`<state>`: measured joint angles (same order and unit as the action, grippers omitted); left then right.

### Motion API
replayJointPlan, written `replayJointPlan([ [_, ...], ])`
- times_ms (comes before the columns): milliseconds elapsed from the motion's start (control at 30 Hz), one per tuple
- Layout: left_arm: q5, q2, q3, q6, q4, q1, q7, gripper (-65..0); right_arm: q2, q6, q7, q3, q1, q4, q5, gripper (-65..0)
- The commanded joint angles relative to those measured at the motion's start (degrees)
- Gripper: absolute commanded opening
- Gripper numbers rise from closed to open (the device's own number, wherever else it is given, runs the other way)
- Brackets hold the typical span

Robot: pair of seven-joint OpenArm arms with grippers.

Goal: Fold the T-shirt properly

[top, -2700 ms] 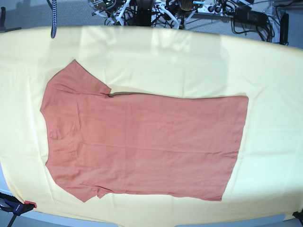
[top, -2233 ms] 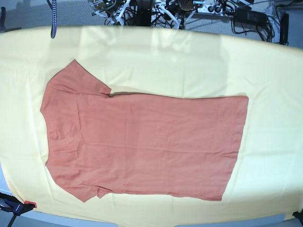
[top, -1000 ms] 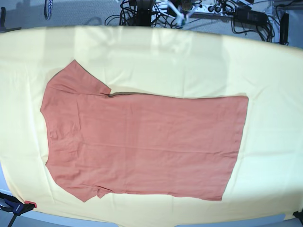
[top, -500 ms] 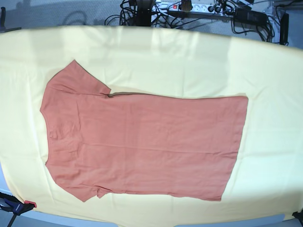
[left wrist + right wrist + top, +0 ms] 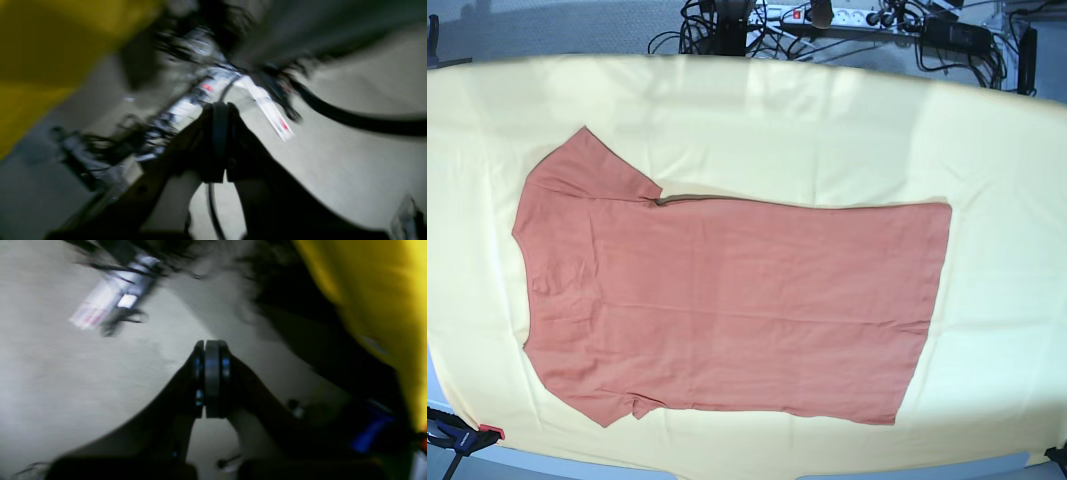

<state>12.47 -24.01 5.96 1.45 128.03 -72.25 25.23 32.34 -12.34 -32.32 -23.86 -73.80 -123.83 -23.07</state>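
T-shirt (image 5: 737, 310) spread flat on pale cloth (image 5: 827, 130), neck left, hem right, likely laid so for folding; your left gripper (image 5: 219, 106) and right gripper (image 5: 212, 345) closed, empty.

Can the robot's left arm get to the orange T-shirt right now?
Probably yes, after moving over: the T-shirt lies spread out with nothing on top of it. The left gripper is shut and away from the shirt, so it would likely need to open first.
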Motion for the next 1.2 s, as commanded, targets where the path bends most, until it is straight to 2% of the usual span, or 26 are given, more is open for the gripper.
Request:
replayJointPlan([
  [0,-0.04,-0.11,-1.51,-0.02,2.01,-1.38,-0.79,-65.0,-0.04,-1.25,0.74,-0.13,-1.20,-1.07,-1.99,-65.0],
  [167,-1.01,-0.11,-11.78,0.00,6.97,-0.81,-1.49,-65.0,0.13,-6.64,0.63,-0.04,-1.20,-1.07,-11.85,-65.0],
  [233,-3.02,-0.11,-15.61,0.20,6.97,0.26,-1.95,-65.0,0.24,-7.02,0.26,-0.04,-1.20,-1.07,-14.40,-65.0],
  [433,-7.13,-0.48,-23.56,4.61,6.97,5.86,-3.26,-65.0,0.24,-7.19,-1.77,-0.04,5.77,-1.05,-16.46,-65.0],
  [533,-7.32,-3.34,-24.44,5.01,6.97,9.62,-3.87,-65.0,0.24,-7.19,-2.69,-0.04,10.21,-1.05,-19.45,-65.0],
  [633,-6.99,-7.63,-24.41,6.21,6.97,14.08,-4.70,-65.0,0.24,-7.15,-2.67,-0.04,14.78,-1.05,-19.63,-65.0],
  [733,-7.04,-10.21,-24.41,7.17,6.97,18.91,-5.09,-65.0,0.24,-7.02,-2.64,-0.04,19.43,-1.05,-19.61,-65.0],
  [867,-8.20,-13.75,-24.41,9.81,2.03,24.37,-8.68,-65.0,0.22,-2.56,-2.67,-0.04,25.70,-1.05,-18.95,-65.0],
  [1000,-8.96,-17.25,-24.39,16.57,-5.99,30.12,-12.61,-65.0,0.24,2.86,-1.49,-0.04,31.32,-1.05,-18.47,-65.0],
  [1167,-8.90,-21.11,-24.24,22.80,-17.86,37.11,-19.67,-65.0,0.22,10.40,0.83,-0.04,38.40,-0.55,-7.06,-65.0],
])
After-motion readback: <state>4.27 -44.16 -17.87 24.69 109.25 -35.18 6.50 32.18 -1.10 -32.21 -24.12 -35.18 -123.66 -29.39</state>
